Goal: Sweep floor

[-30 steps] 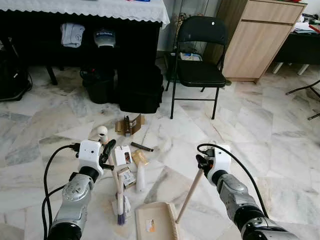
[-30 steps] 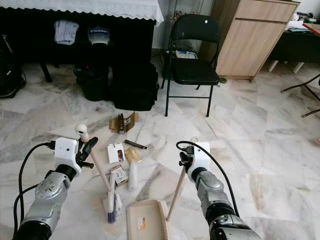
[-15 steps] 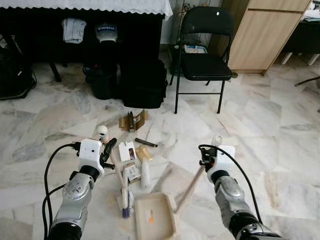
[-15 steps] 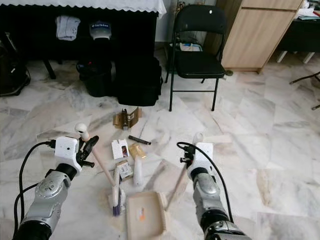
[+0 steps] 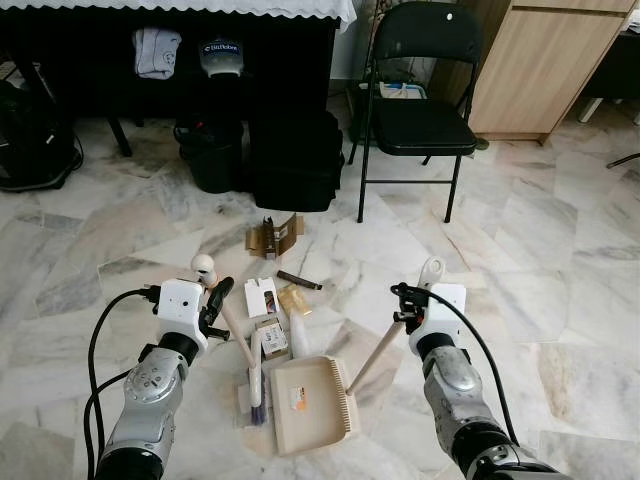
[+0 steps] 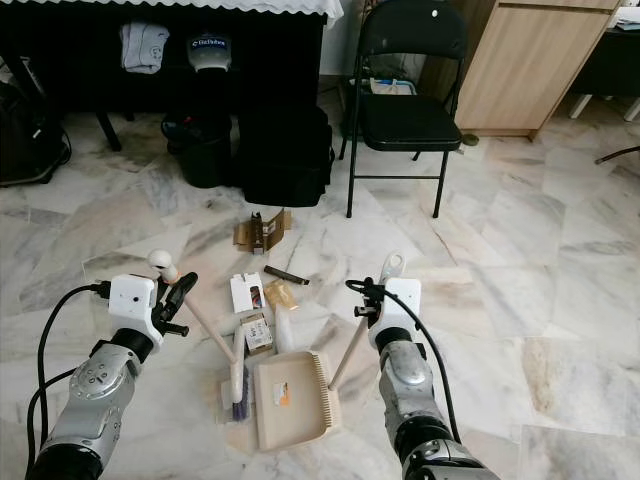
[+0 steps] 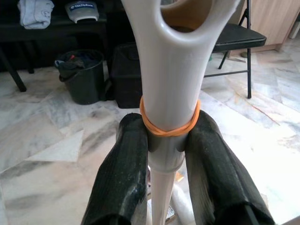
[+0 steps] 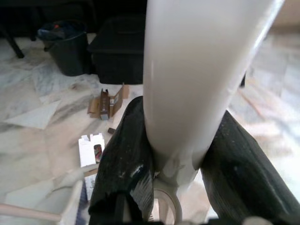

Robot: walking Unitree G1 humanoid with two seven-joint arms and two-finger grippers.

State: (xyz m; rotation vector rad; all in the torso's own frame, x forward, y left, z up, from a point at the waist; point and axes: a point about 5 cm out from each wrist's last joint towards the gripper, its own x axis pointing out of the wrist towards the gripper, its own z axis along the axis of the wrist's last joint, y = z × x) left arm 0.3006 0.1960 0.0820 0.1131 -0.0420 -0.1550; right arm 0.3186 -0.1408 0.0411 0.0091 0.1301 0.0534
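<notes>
My left gripper [image 5: 213, 303] is shut on the white broom handle [image 7: 171, 93], just under its knobbed top; an orange band rings the handle between the black fingers [image 7: 117, 187]. The broom head [image 5: 254, 388] rests on the marble floor beside the beige dustpan [image 5: 308, 402]. My right gripper [image 5: 405, 306] is shut on the dustpan's long handle [image 5: 378, 352], which slants down to the pan. Litter lies just beyond the pan: a white box [image 5: 262, 297], a small box [image 5: 272, 338], a white bottle [image 5: 298, 335], a yellow wrapper [image 5: 293, 300], a dark stick [image 5: 299, 281] and folded brown cardboard [image 5: 272, 237].
A black folding chair [image 5: 420, 110] stands ahead to the right, with a wooden cabinet [image 5: 545, 60] behind it. A black bag [image 5: 292, 160] and a black bucket [image 5: 215, 160] sit under a cloth-covered table [image 5: 180, 8]. Open marble floor lies to the right.
The dustpan has slid forward, up to the litter and beside the broom head, with my right gripper moving forward on its handle. The camera has shifted too. The left gripper keeps its hold.
</notes>
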